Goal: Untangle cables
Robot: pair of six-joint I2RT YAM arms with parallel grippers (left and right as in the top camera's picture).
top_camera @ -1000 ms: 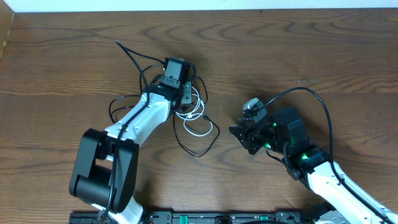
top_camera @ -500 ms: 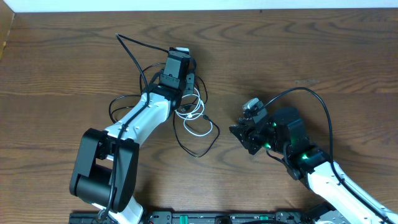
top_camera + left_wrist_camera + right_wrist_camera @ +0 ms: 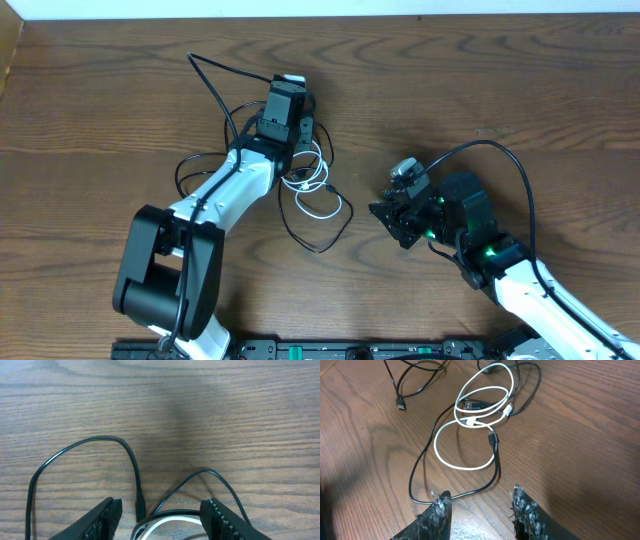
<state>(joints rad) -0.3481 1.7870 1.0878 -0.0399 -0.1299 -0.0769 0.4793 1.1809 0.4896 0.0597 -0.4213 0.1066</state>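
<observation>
Left pincer (image 3: 160,516) is spread wide over the tangle, where the white cable (image 3: 465,467) and the black cable (image 3: 426,451) lie looped together on the table (image 3: 500,80). Right pincer (image 3: 480,510) is spread too, holding nothing, near the loops.

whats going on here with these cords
Two robot arms are working on a tangle on the wooden table. The left gripper hovers open right over the looped white cable and black cable, gripping neither. The right gripper is also open, off to the side and facing the pile. The cords are not yet separated.
</observation>
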